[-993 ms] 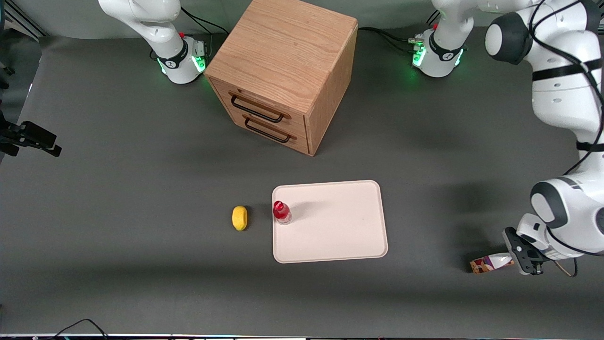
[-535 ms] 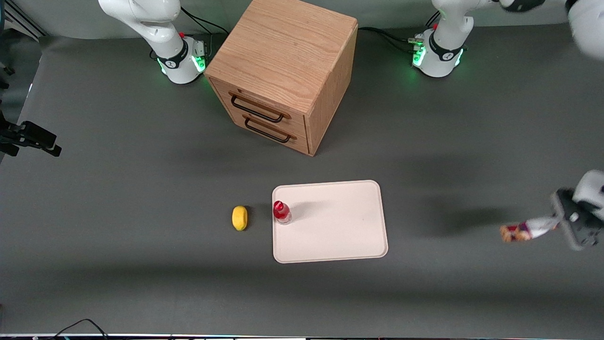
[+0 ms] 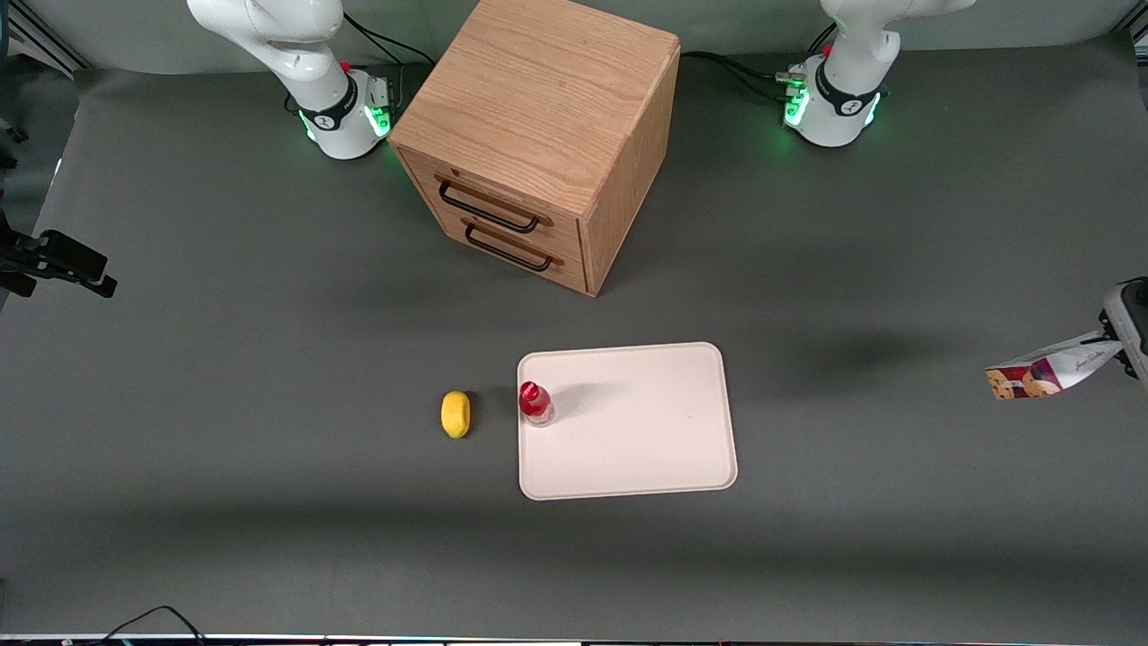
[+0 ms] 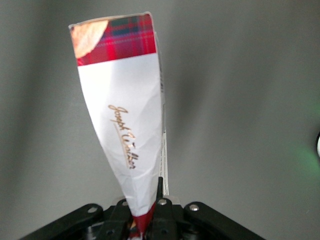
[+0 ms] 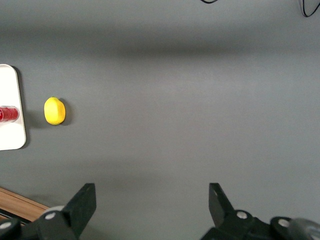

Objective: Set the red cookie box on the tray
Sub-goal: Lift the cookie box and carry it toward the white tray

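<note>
Bottle [image 3: 535,403] stands on tray [image 3: 646,449], lemon [image 3: 456,414] beside; hand [image 3: 1121,345] clamps red cookie box [image 3: 1045,372] aloft.

Glossy white arm shells on round bases [image 3: 830,108], each ringed by a black band, lit green, with a small red button and black cables trailing off. Gripper [image 4: 146,220] at the working arm's end of the table: matte black, angular body, silver screw heads, thin black fingers [image 4: 160,192].
</note>
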Robot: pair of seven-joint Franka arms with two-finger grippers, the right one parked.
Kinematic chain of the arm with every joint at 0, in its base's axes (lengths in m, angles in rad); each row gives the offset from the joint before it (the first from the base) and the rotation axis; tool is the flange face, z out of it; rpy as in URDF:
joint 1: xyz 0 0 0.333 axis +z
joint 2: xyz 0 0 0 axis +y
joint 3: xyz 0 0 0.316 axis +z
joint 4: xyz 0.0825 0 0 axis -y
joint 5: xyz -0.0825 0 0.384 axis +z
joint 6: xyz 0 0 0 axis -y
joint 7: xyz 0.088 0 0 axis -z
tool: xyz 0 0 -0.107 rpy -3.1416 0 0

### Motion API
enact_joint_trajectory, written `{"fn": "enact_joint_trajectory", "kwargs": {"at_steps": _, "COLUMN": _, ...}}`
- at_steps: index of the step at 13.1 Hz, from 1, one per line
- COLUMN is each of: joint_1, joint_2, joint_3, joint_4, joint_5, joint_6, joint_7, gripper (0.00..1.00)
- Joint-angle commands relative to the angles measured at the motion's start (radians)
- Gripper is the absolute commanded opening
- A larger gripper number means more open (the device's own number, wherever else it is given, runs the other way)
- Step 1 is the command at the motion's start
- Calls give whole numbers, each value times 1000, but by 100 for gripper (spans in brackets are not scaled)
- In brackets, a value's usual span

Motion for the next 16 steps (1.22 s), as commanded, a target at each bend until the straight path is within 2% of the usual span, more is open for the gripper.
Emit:
{"fn": "enact_joint_trajectory", "kwargs": {"at_steps": 1, "joint_1": -32, "joint_2": -79, "joint_3": -80, "joint_4": -77, "joint_5": 17, "joint_6": -2, "joint_7": -259, "gripper": 0}}
{"fn": "enact_joint_trajectory", "kwargs": {"at_steps": 7, "joint_1": -35, "joint_2": -43, "joint_3": -382, "joint_4": -97, "joint_5": 34, "joint_6": 97, "joint_7": -1049, "gripper": 0}}
{"fn": "enact_joint_trajectory", "kwargs": {"at_steps": 10, "joint_1": -43, "joint_2": 8, "joint_3": -492, "joint_4": -140, "joint_5": 115, "joint_6": 218, "joint_7": -1370, "gripper": 0}}
{"fn": "enact_joint_trajectory", "kwargs": {"at_steps": 12, "joint_1": -50, "joint_2": 41, "joint_3": -526, "joint_4": -165, "joint_5": 147, "joint_6": 288, "joint_7": -1543, "gripper": 0}}
{"fn": "enact_joint_trajectory", "kwargs": {"at_steps": 16, "joint_1": -72, "joint_2": 150, "joint_3": -632, "joint_4": -183, "joint_5": 286, "joint_6": 401, "joint_7": -1901, "gripper": 0}}
